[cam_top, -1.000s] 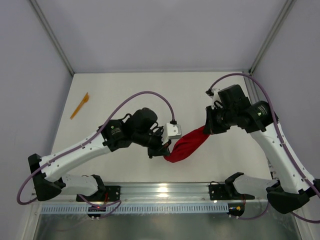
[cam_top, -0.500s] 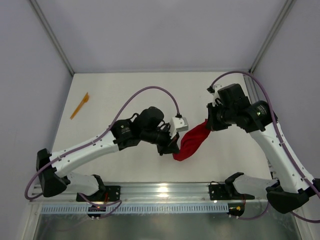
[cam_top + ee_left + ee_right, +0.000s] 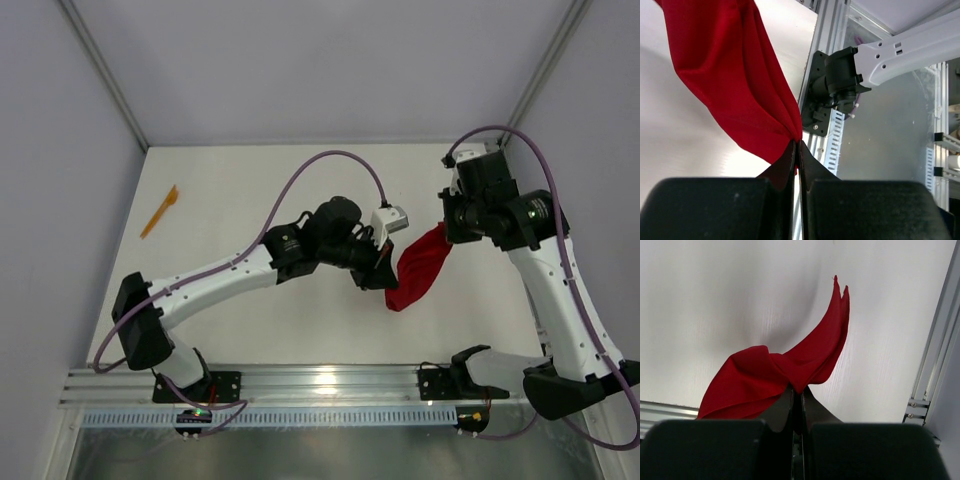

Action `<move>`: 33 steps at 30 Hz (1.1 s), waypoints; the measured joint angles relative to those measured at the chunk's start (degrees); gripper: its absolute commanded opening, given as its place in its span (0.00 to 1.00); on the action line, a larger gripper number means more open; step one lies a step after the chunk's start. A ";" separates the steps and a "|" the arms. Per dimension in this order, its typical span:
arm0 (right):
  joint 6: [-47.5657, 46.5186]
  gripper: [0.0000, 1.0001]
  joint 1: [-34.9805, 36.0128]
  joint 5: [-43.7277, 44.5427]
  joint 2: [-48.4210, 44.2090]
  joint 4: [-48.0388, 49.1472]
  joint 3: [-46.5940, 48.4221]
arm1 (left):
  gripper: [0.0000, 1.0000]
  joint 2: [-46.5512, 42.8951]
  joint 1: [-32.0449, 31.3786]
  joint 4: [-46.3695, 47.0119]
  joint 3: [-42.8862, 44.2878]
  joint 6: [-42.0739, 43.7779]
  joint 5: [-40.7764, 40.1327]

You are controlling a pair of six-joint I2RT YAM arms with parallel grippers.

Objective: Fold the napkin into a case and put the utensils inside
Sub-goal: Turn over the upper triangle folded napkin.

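The red napkin (image 3: 418,265) hangs bunched above the table between both arms, right of centre. My left gripper (image 3: 385,277) is shut on its lower left edge; in the left wrist view the cloth (image 3: 735,80) fans out from the pinched jaw tips of that gripper (image 3: 798,144). My right gripper (image 3: 447,232) is shut on the upper right end, and the right wrist view shows the napkin (image 3: 785,370) drooping from this gripper (image 3: 799,389), a loose corner pointing away. An orange utensil (image 3: 159,211) lies far left on the table. No case shape shows.
The white table (image 3: 300,190) is bounded by an aluminium rail (image 3: 320,385) at the near edge and grey walls around. The right arm's base (image 3: 832,87) shows beside the rail in the left wrist view.
Both grippers have carried the napkin to the right and slightly away from the rail. The left arm has stretched out further; the right gripper has moved back and right.
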 measured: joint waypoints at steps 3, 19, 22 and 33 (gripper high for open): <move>-0.46 0.03 -0.28 0.46 2.69 -0.70 2.71 | 0.00 1.40 0.00 1.97 -0.04 -2.84 0.13; 2.21 0.03 5.09 -11.19 21.18 10.19 4.70 | 0.00 -4.33 9.75 10.21 -19.52 -12.50 0.72; 3.32 0.03 7.19 -13.68 24.92 13.68 4.72 | 0.00 -6.62 14.03 10.58 -22.60 -13.07 0.72; 7.67 0.03 14.49 -21.64 43.17 23.89 12.72 | 0.00 -15.98 27.28 10.32 -34.53 -13.73 1.27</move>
